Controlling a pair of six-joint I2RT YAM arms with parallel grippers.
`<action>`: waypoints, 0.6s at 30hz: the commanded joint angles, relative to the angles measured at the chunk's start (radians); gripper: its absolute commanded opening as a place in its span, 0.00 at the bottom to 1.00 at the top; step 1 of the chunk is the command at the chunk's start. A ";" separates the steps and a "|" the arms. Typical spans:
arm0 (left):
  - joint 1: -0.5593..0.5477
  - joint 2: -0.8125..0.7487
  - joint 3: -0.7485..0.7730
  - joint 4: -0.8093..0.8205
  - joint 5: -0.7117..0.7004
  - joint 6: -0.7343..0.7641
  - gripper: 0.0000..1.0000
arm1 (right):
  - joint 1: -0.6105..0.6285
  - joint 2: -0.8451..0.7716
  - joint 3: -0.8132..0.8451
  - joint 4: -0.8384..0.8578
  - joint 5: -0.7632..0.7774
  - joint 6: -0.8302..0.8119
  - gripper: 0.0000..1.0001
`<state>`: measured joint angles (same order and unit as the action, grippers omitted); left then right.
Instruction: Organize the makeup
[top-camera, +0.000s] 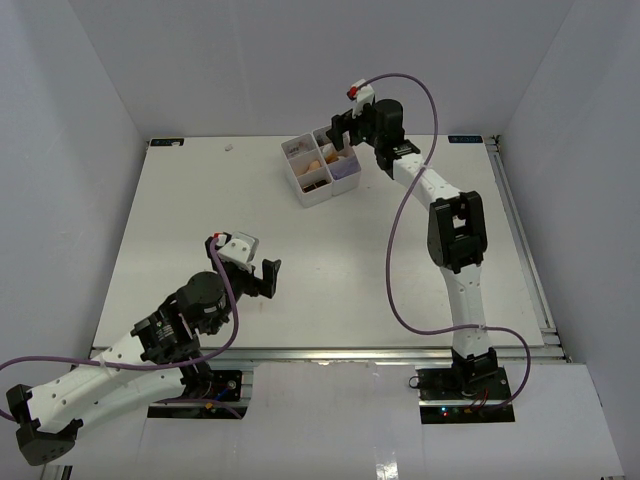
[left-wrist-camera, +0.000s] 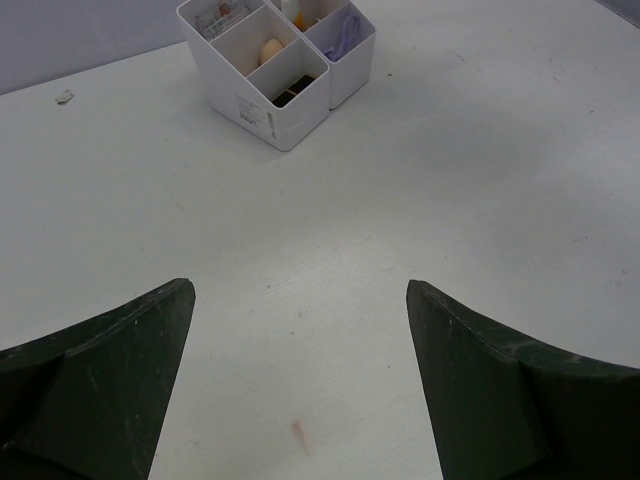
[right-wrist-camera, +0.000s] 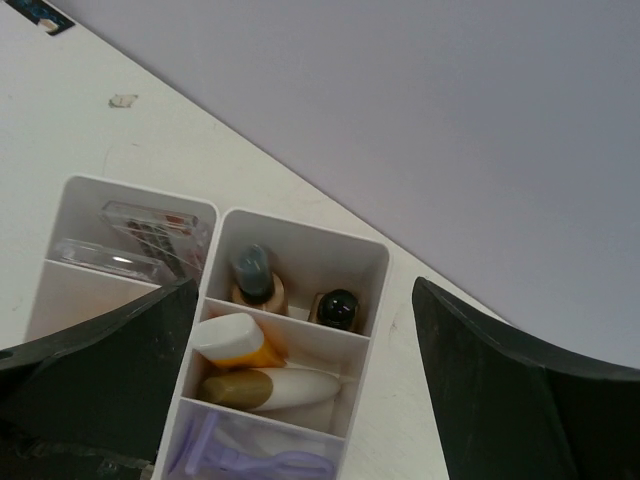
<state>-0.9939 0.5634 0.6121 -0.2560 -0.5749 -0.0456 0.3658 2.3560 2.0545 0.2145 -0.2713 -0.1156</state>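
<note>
Plainly, left hand (left-wrist-camera: 298, 285) and right hand (right-wrist-camera: 304, 284) gape wide over the white table (top-camera: 330, 260), pale walls (top-camera: 300, 60) around.

My left claw (top-camera: 252, 278) gapes wide, tucked in close; my right claw (top-camera: 338, 135), reached far forward, gapes too.

Under the right claw (right-wrist-camera: 303, 295), the white box (right-wrist-camera: 300, 228) runs off the bottom edge; one finger (right-wrist-camera: 100, 380) hides part of it.

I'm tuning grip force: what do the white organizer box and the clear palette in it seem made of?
Organizer box: likely rigid plastic, smooth white; thin moulded walls, rounded corners. Palette: probably hard clear plastic, glossy; see-through, with bright highlights.
</note>
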 joint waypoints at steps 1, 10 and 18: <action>0.005 -0.013 -0.004 0.009 0.013 -0.004 0.98 | -0.007 -0.175 -0.093 0.031 -0.043 -0.006 0.95; 0.004 -0.011 -0.003 0.032 0.109 -0.020 0.98 | -0.058 -0.659 -0.612 -0.265 -0.393 -0.077 0.90; 0.013 0.078 0.025 0.080 0.321 -0.097 0.98 | -0.105 -1.244 -1.103 -0.548 -0.218 -0.213 0.90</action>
<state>-0.9907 0.5851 0.6121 -0.2144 -0.4009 -0.0812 0.2887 1.3462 1.0857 -0.1649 -0.5631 -0.2496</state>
